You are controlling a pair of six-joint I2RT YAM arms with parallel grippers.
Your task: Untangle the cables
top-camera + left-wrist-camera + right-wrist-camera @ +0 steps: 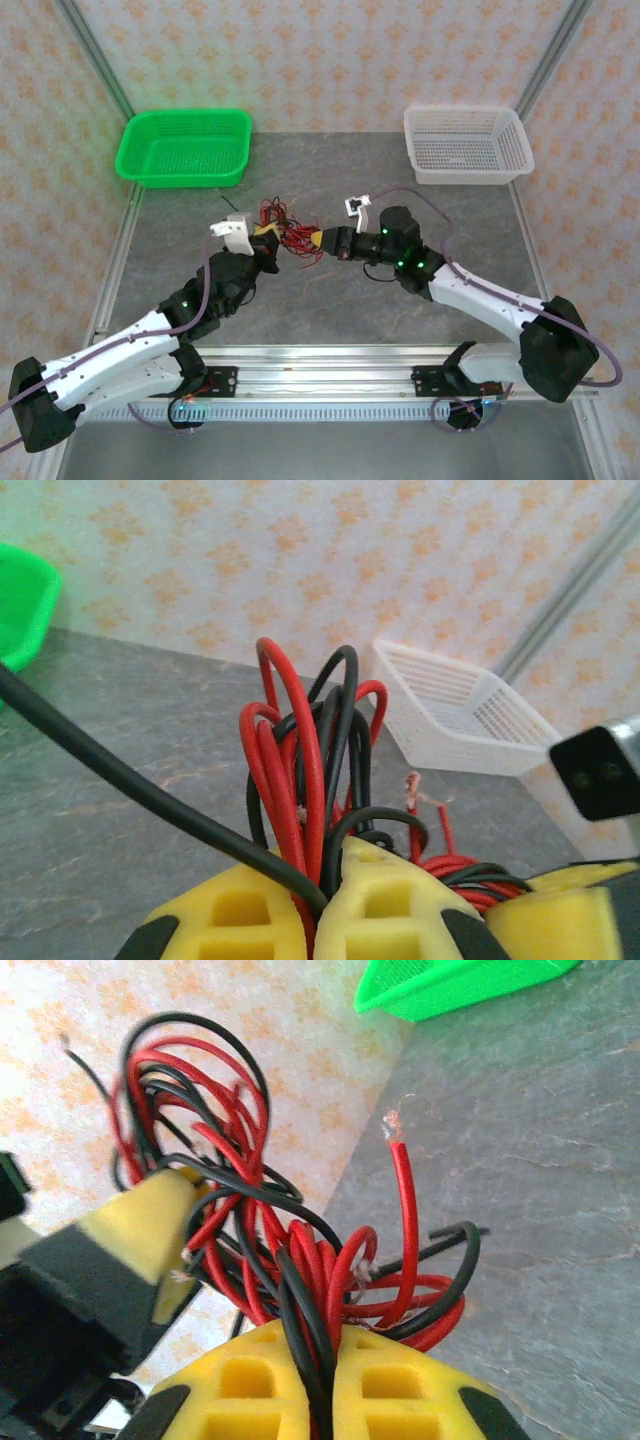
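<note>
The cables [290,232] are a mix of red and black strands, and one red end shows pale coppery bare wire. The left gripper [322,885] and right gripper [322,1370] have bright yellow jaws with black behind them. The left arm [120,350] and right arm [480,295] are white with black joints, small green lights and purple leads [606,348]. One basket [180,178] is vivid green mesh and the other basket [466,170] is white mesh. The bench [330,310] is mottled grey, like stone. The wall [330,60] is cream with a repeating orange floral print.
</note>
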